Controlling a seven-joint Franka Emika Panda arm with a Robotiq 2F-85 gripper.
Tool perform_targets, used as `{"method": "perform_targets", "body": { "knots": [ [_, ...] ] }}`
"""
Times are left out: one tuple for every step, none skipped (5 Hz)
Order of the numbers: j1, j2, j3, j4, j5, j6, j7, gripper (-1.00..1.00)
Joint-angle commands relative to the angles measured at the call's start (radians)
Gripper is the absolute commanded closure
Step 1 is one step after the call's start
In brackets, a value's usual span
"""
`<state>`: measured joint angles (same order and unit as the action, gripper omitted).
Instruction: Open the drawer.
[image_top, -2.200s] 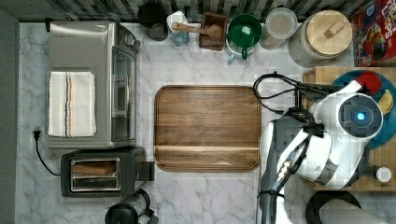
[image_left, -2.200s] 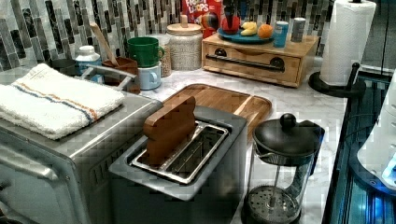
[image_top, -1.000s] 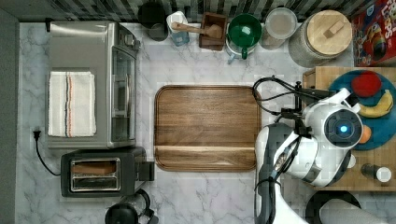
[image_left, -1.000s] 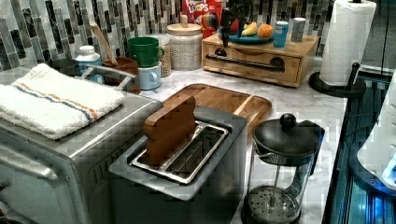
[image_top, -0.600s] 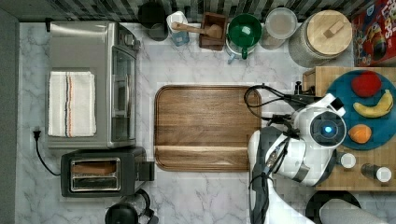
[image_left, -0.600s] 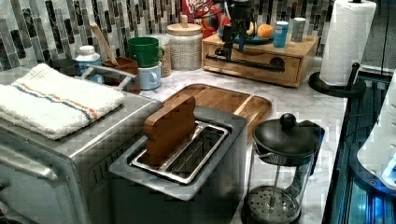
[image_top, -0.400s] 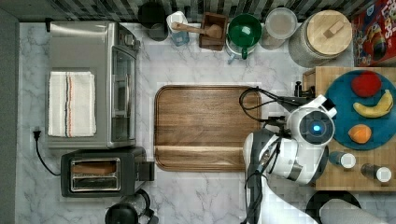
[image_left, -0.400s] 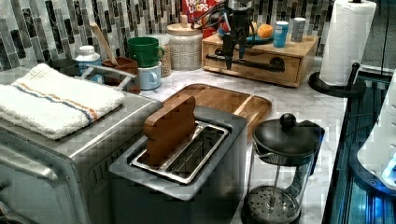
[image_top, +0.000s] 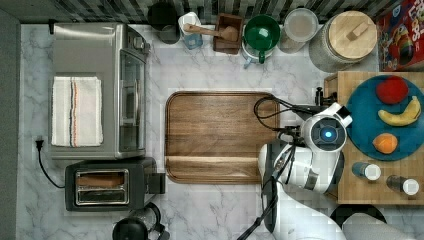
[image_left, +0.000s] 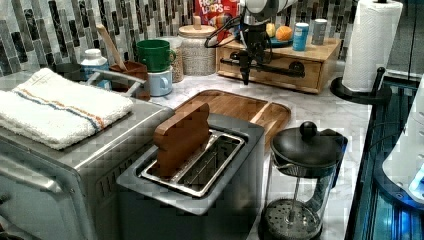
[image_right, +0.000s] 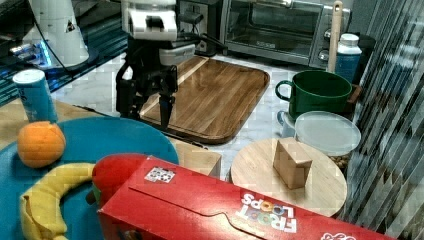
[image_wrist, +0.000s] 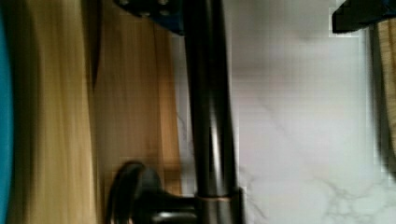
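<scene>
Drawer (image_left: 280, 67): light wood front, long black bar handle (image_left: 272, 66) held horizontal, seated closed in box beside walnut tray (image_left: 235, 107), below blue plate (image_left: 280, 43).

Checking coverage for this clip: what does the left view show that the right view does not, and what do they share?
Left view alone: the drawer front with its black bar handle, the toaster, the French press and the paper towel roll. Right view alone: a closer look at the blue plate with the banana, and the wooden jar lid. Both: the claw, open and hanging in front of the handle, the walnut tray, the green mug and the orange.
</scene>
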<state>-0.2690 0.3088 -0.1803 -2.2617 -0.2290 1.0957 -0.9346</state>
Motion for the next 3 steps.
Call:
{"method": "perform_targets", "body": {
  "knots": [
    [0.059, -0.001, 0.065, 0.118, 0.095, -0.185, 0.035, -1.0],
    [0.109, -0.011, 0.079, 0.094, 0.084, -0.157, 0.121, -1.0],
    [0.154, -0.005, 0.099, 0.061, 0.067, -0.094, 0.218, -1.0]
  ]
}}
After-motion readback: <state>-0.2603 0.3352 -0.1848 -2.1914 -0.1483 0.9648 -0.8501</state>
